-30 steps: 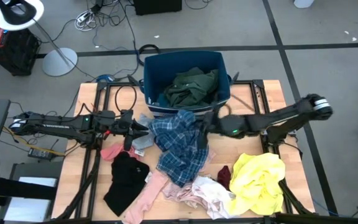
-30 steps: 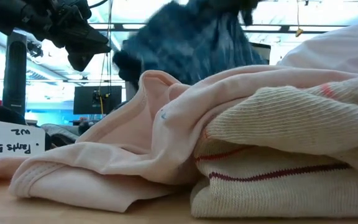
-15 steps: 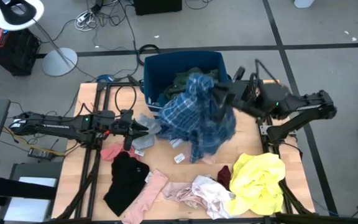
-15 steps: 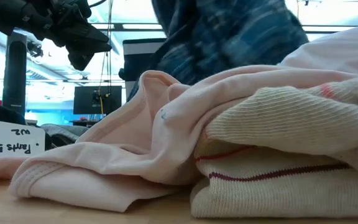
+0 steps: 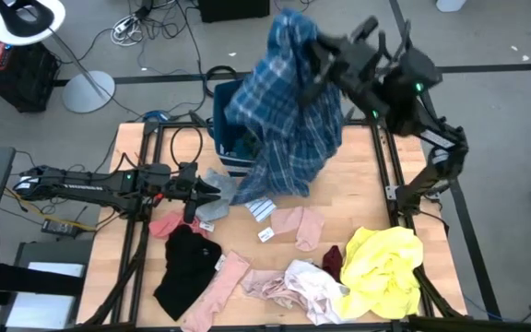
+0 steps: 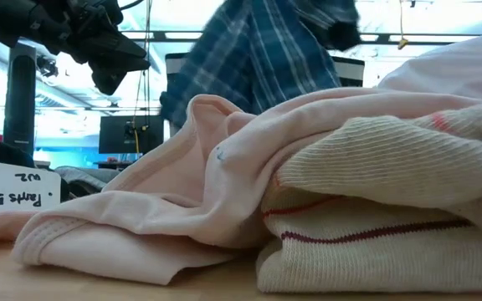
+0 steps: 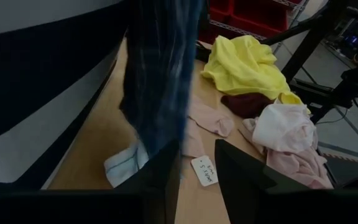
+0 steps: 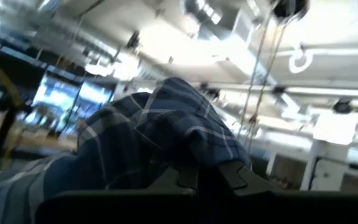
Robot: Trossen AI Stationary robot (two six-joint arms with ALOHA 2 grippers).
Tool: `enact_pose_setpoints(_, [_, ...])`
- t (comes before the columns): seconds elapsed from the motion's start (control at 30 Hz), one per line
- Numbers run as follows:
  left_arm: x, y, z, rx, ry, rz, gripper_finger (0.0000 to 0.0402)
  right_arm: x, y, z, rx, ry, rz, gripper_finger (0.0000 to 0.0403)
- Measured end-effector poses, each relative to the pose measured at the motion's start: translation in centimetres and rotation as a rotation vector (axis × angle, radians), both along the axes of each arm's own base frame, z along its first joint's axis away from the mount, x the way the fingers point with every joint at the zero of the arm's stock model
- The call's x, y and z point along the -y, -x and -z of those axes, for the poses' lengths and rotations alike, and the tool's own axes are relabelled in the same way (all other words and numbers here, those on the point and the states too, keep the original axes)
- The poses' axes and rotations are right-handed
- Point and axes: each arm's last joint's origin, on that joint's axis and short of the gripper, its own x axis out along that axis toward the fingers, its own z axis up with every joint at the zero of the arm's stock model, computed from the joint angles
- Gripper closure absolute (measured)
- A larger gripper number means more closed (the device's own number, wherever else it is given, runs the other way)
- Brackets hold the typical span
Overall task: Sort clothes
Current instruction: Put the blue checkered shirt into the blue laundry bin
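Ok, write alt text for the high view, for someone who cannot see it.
The right pincer holds a blue plaid shirt high, draping in front of the navy bin. The left pincer sits low over the table's left side, open. Yellow, pink and black garments lie on the wooden table.

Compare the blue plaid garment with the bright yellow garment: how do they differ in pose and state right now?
The blue plaid garment hangs in the air, shut in the right claw; the bright yellow garment lies on the table, untouched. The plaid one drapes long over the navy bin; the yellow one sits bunched in a heap. Both are soft fabric clothes.
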Motion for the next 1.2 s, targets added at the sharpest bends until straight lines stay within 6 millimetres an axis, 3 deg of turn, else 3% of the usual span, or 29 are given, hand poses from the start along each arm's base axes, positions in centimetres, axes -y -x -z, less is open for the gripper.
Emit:
enact_pose_setpoints(0.17, [0.0,0.0,0.0,-0.001,-0.008,0.002,0.0296,3.7,-1.1,-0.7,0.038,0.032,0.063,0.0397])
enact_pose_setpoints(0.33, [0.0,0.0,0.0,-0.002,-0.008,0.002,0.0296,6.7,-2.8,0.9,-0.026,-0.038,0.110,0.0397])
enact_pose_setpoints(0.57, [0.0,0.0,0.0,-0.002,-0.008,0.003,0.0296,9.1,-5.8,6.1,-0.370,-0.243,0.214,0.0397])
enact_pose_setpoints(0.83, [0.0,0.0,0.0,-0.002,-0.011,0.004,0.0296,9.3,-5.7,12.0,-0.719,-0.545,0.269,0.0397])
enact_pose_setpoints(1.07, [0.0,0.0,0.0,0.001,-0.011,0.003,0.0296,10.4,-7.2,17.0,-0.852,-0.833,0.096,0.0393])
enact_pose_setpoints(1.2, [0.0,0.0,-0.1,0.009,-0.011,0.003,0.0296,11.6,-8.6,20.2,-0.904,-0.921,0.114,0.0385])
